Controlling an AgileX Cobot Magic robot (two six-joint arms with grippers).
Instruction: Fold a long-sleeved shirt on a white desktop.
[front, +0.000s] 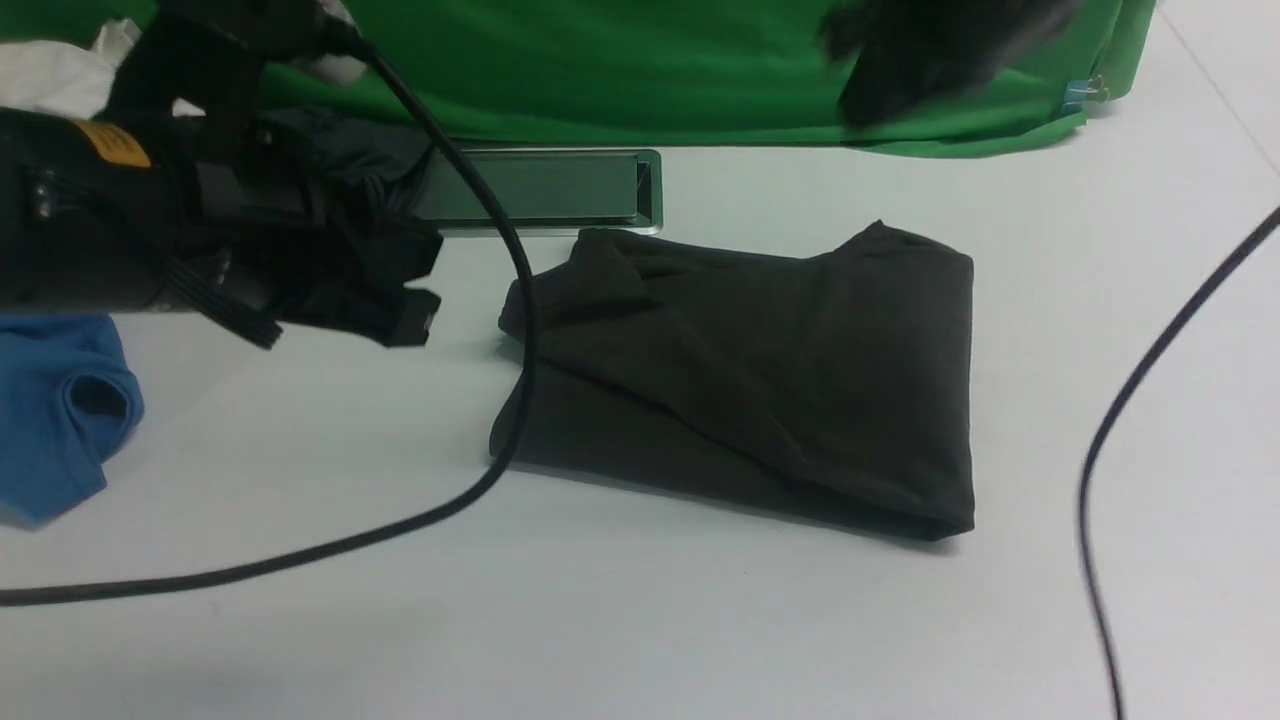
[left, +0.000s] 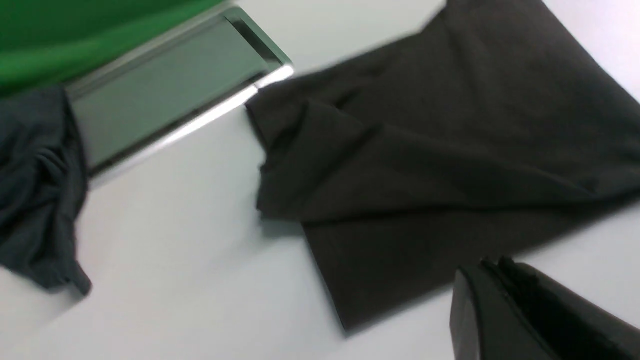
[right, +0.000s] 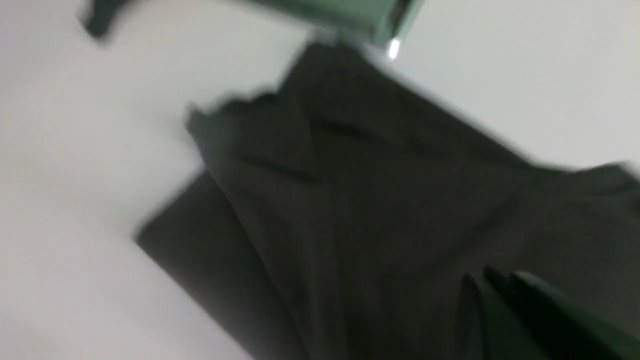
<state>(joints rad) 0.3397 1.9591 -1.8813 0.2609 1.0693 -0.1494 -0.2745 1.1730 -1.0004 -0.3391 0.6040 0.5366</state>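
Both pincers are closed and hold nothing: the left pincer (left: 492, 300) hangs above the smooth white worktop (front: 700, 620) beside the folded dark brown-black cotton long-sleeved shirt (front: 760, 380); the right pincer (right: 500, 310) hangs over it. The shirt lies mid-worktop, touching the grey metal hatch (front: 530, 190).

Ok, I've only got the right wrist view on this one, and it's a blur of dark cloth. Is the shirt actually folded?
Observer: Yes, the front view shows the long-sleeved shirt lying as a compact folded rectangle on the white desktop.
Operator: Anything else lying around?
Observer: A blue garment sits at the desktop's left edge.
Operator: And the left arm?
Observer: The left gripper hangs shut and empty, left of the shirt.
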